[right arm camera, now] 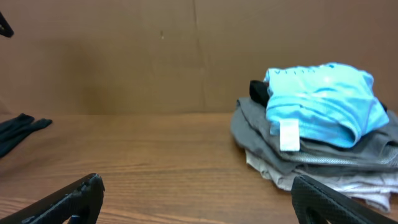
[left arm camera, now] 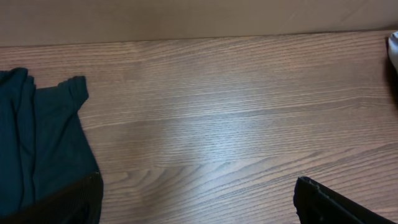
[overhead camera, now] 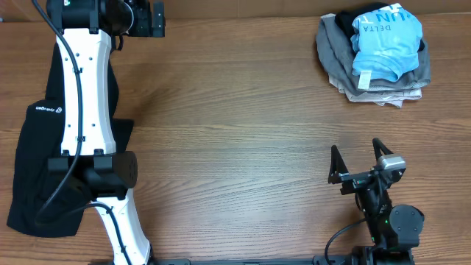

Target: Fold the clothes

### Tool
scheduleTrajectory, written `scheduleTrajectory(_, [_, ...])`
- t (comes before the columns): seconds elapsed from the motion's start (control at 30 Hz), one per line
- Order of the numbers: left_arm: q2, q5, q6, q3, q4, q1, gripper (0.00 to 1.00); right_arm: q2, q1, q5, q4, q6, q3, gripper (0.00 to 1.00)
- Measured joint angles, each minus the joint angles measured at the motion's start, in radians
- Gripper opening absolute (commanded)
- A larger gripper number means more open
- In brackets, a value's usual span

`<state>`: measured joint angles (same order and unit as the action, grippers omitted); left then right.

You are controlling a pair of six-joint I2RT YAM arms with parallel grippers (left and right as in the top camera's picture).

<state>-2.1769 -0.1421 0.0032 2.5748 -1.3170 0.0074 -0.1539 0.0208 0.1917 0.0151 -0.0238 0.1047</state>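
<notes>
With left gripper point(overhead camera: 156, 19) and right gripper point(overhead camera: 355, 151) spread empty, the black garment point(overhead camera: 29, 169) should be grasped at corners and flattened.

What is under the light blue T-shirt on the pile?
A gray garment lies directly beneath the light blue T-shirt, pale beige fabric under that, and a black piece peeks out behind. Any further layers between them are covered.

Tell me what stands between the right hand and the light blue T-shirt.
Nothing visible does. Only tabletop shows between the open right hand and the light blue T-shirt, which lies on top of a stack of grey and pale clothes at the far right of the table.
</notes>
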Motion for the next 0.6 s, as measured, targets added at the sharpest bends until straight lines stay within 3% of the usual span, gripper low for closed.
scheduleTrajectory(0.6, [0.0, 0.0, 0.0, 0.0, 0.001, 0.0, 1.0, 0.139, -0.004, -0.066, 0.059, -0.006, -0.086, 1.0])
